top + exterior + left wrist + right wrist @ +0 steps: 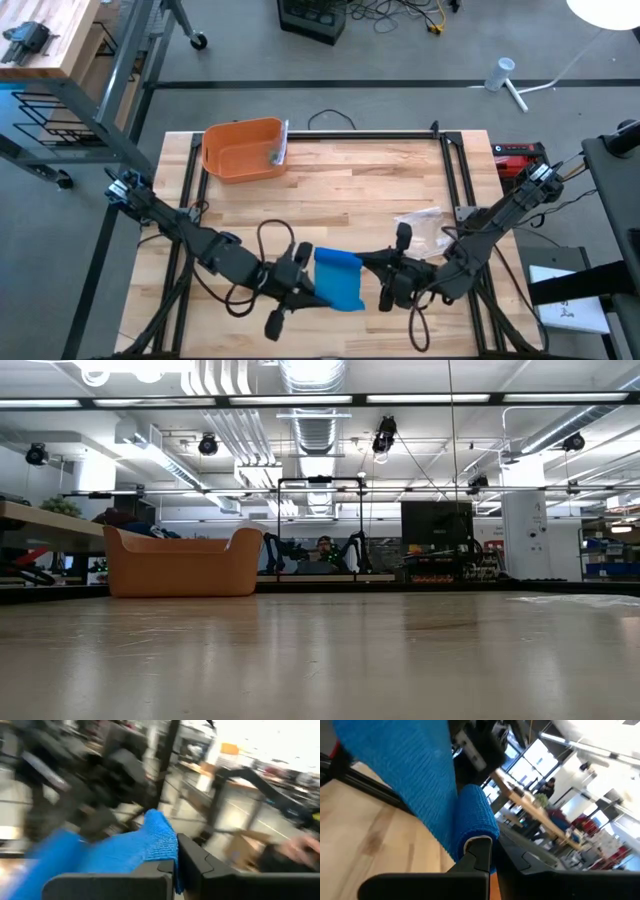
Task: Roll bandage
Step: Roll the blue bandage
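We saw that the bandage (337, 278) was blue woven cloth, matt, with a ribbed, crepe-like weave. The table (370, 180) was pale wood in jointed strips, smooth with a soft sheen. The orange bin (243, 150) looked like smooth plastic. The clear wrapper (425, 227) was crinkled glossy film.

A robotics lab is shown: exposed ceiling ducts (312, 380); strip lights (300, 400); a wooden worktop (380, 180) on a metal frame; other robot rigs (320, 550) behind.
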